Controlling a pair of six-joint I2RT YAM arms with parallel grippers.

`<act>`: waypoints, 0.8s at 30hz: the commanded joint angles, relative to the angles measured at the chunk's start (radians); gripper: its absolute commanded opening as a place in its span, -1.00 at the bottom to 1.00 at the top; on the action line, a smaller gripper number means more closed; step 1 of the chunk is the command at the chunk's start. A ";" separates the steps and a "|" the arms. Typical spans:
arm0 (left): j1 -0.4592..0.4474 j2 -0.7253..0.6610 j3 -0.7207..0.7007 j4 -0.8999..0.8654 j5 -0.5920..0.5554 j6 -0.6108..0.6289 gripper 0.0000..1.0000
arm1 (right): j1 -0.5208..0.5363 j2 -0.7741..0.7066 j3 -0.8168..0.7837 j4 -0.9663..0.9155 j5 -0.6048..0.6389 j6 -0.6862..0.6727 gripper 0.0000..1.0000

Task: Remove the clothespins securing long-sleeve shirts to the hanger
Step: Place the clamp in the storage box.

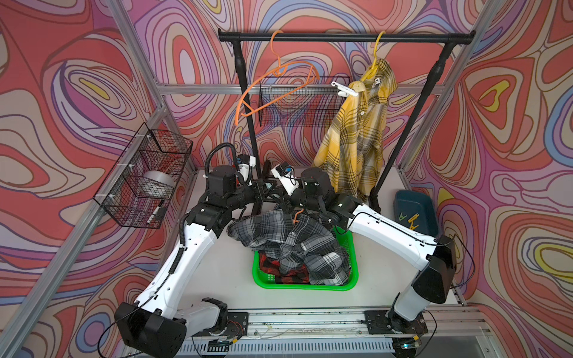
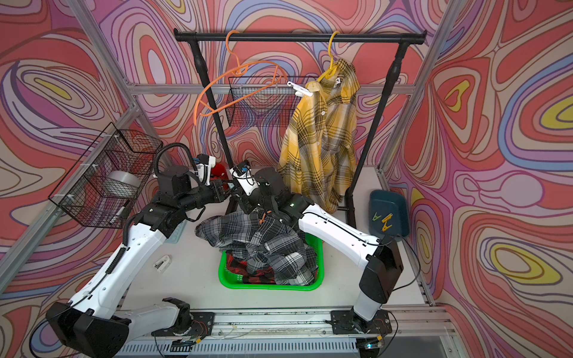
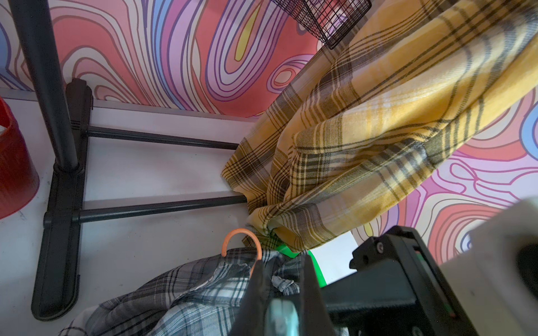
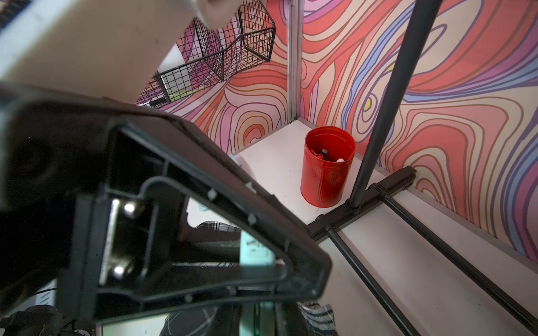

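A wire basket (image 1: 145,176) hangs on the left wall. A white clothespin (image 2: 162,262) lies on the worktop (image 2: 192,279) beside the left arm. The left gripper (image 3: 281,260) is clenched on a pale green clothespin (image 3: 281,315) above the grey shirt (image 1: 279,235). That shirt is heaped over the red shirt (image 1: 269,266) in a green basket (image 1: 310,286), with an orange hanger hook (image 1: 298,216) poking out. The right gripper (image 2: 257,209) sits low by that hook; it is clenched on something. Further right, the yellow shirt (image 1: 356,136) hangs from the rail (image 1: 341,37), with a second white clothespin (image 1: 344,90) clipped at its shoulder. Green and yellow clothespins (image 1: 413,220) lie in the blue tray (image 1: 403,198).
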 commanded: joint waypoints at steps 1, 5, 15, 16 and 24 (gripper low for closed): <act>0.011 -0.028 -0.031 0.053 0.015 0.020 -0.83 | -0.003 -0.028 -0.010 0.018 0.026 0.017 -1.00; 0.053 -0.106 -0.119 0.192 -0.014 0.012 0.69 | -0.004 -0.070 -0.065 0.000 0.051 0.032 -1.00; 0.170 -0.234 -0.221 0.271 -0.045 0.042 1.00 | -0.004 -0.346 -0.289 -0.148 0.243 0.146 -1.00; 0.181 -0.243 -0.237 0.284 -0.046 0.043 1.00 | -0.004 -0.381 -0.315 -0.183 0.282 0.160 -1.00; 0.254 -0.238 -0.279 0.280 -0.005 0.047 1.00 | -0.171 -0.618 -0.456 -0.510 0.468 0.366 -1.00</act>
